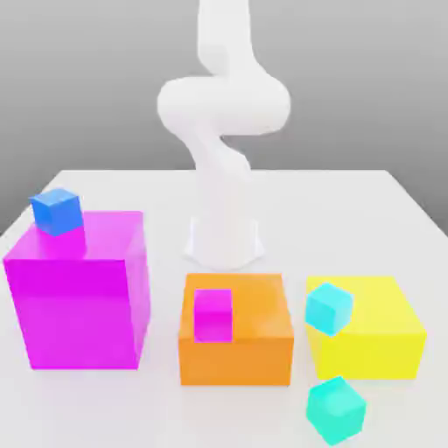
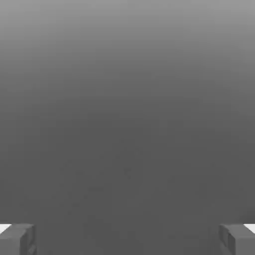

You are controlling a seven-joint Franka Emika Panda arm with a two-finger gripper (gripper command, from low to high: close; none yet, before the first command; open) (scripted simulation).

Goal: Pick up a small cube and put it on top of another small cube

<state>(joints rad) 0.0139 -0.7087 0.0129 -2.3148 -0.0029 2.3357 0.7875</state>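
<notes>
Three big blocks sit along the near edge of the white table (image 1: 350, 201), with four small cubes scattered over and around them. Taking the arm's base (image 1: 224, 243) as the middle of a clock in the exterior view, the large magenta block (image 1: 79, 297) lies at about eight o'clock, and a small blue cube (image 1: 56, 211) rests on its far corner. The orange block (image 1: 236, 337) stands at six o'clock with a small magenta cube (image 1: 213, 315) on top of it. The yellow block (image 1: 372, 328) is at about four o'clock; a small cyan cube (image 1: 329, 307) sits at its near left corner, tilted, and I cannot tell what it rests on. A second cyan cube (image 1: 335, 409) lies in front of that yellow block. The white arm (image 1: 223, 114) rises behind it all. In the hand view the claw (image 2: 127, 240) has its fingers (image 2: 17, 239) spread wide apart, with nothing between them.
</notes>
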